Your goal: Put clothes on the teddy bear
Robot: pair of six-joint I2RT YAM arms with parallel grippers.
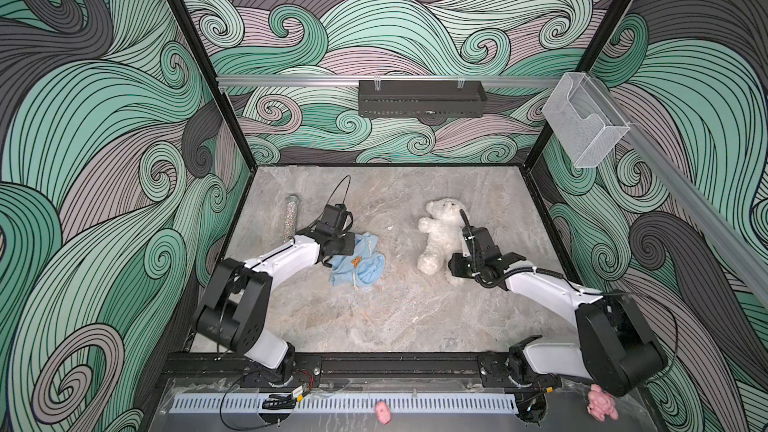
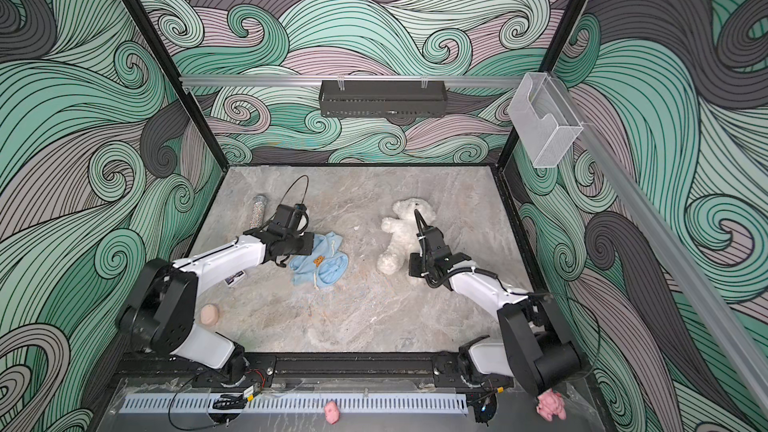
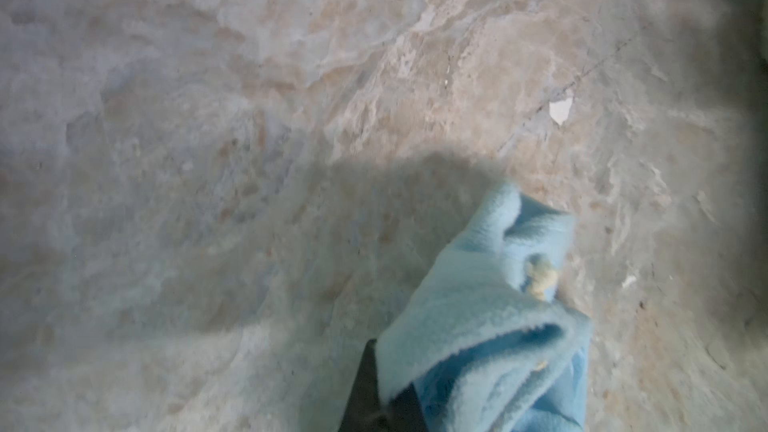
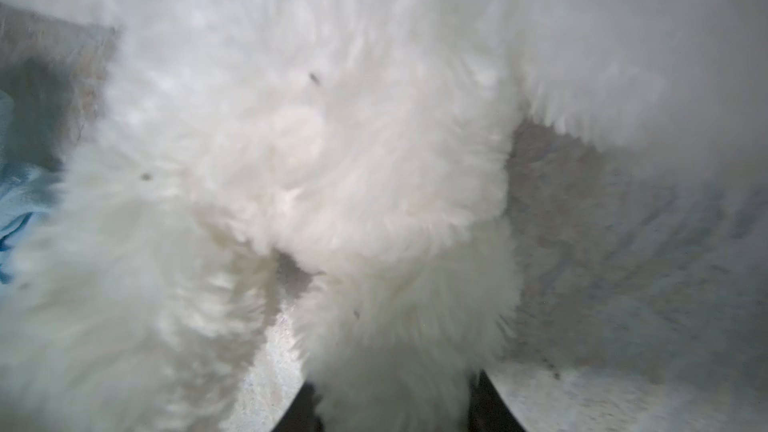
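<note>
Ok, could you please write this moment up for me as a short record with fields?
teddy bear: lying on the table, head toward the back wall, undressed
garment: light blue hoodie, crumpled, left of the bear and apart from it
left gripper: shut on an edge of the hoodie
right gripper: opening around one of the bear's legs
other items: glitter tube near the left wall; two pink plush toys in front of the table
task status: hoodie not yet on the bear
</note>
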